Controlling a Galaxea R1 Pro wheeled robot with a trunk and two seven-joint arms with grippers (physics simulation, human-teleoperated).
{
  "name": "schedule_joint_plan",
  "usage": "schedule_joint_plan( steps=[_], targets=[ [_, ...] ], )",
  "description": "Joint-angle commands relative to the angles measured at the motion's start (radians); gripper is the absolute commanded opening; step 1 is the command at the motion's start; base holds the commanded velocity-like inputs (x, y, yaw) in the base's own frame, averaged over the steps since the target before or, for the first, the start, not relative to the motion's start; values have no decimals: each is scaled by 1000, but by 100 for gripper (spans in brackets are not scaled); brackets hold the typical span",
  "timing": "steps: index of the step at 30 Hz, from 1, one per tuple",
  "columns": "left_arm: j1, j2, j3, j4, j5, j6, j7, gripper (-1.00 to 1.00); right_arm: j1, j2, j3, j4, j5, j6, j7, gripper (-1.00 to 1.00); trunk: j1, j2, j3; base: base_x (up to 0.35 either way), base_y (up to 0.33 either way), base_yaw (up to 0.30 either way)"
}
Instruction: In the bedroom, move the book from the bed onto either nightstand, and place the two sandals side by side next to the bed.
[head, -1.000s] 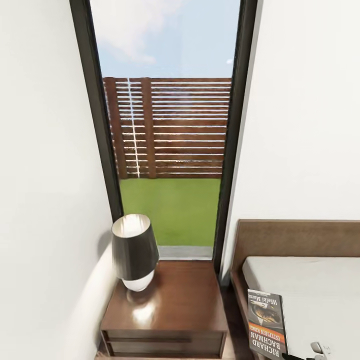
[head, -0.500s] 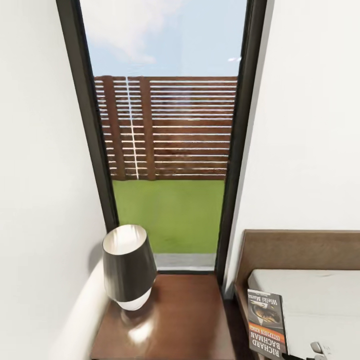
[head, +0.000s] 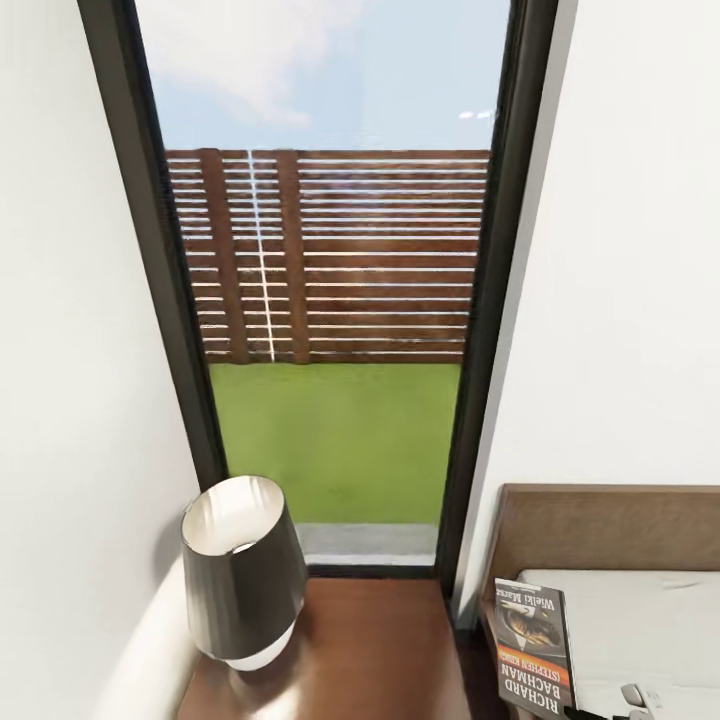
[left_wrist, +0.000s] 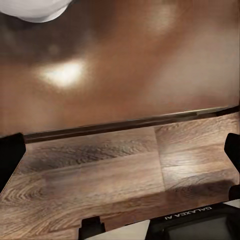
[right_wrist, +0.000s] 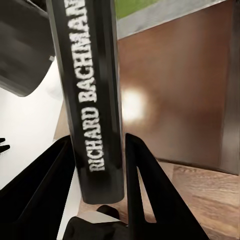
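Since the head view 1 second ago, the whole picture has shifted: the window (head: 330, 300) looms larger, and the nightstand (head: 370, 650) and lamp (head: 240, 570) sit lower, so the camera moved. While the right gripper (right_wrist: 99, 165) clamps the book (head: 533, 648) by its spine, the book is carried along toward the nightstand. The left gripper (left_wrist: 120, 150) is open.
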Motion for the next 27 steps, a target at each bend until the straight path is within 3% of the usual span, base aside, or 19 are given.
schedule_joint_plan(
  steps=[1,11,13,15,17,18,19,20,21,24,27],
  targets=[
    [-1,0,9,1,-10,-3,-3,100,-1,-1,1,0,-11,8,3,-100,1,-1,-2,300,0,0],
    [-1,0,9,1,-10,-3,-11,100,-1,-1,1,0,-11,8,3,-100,1,-1,-2,54,0,0],
    [-1,1,14,-2,-8,-4,-44,100,-1,0,1,0,-11,8,3,-100,1,-1,-2,0,0,0],
    [-1,4,25,-6,-5,-4,-144,100,-1,0,1,0,-11,8,3,-100,1,-1,-2,0,0,0],
    [-2,11,57,-19,10,1,-323,100,-1,0,1,0,-11,8,3,-100,1,-1,-2,0,0,0],
    [-4,17,78,-30,27,8,-424,100,-1,0,1,0,-11,8,3,-100,1,-1,-2,0,0,0],
    [-5,25,106,-52,62,39,-566,100,-1,0,1,0,-11,8,3,-100,1,-1,-2,0,0,0],
    [-6,26,113,-60,75,56,-608,100,-1,0,1,0,-11,8,3,-100,1,-1,-2,0,0,0],
    [-7,29,126,-91,110,122,-709,100,-1,0,1,0,-11,8,4,-100,1,-1,-2,0,0,0],
    [-8,31,139,-166,162,241,-820,100,-1,0,1,0,-11,8,4,-100,1,-1,-2,0,0,0],
    [-8,53,142,-189,202,276,-890,100,-1,0,1,0,-11,8,4,-100,1,-1,-2,0,0,0]
  ],
)
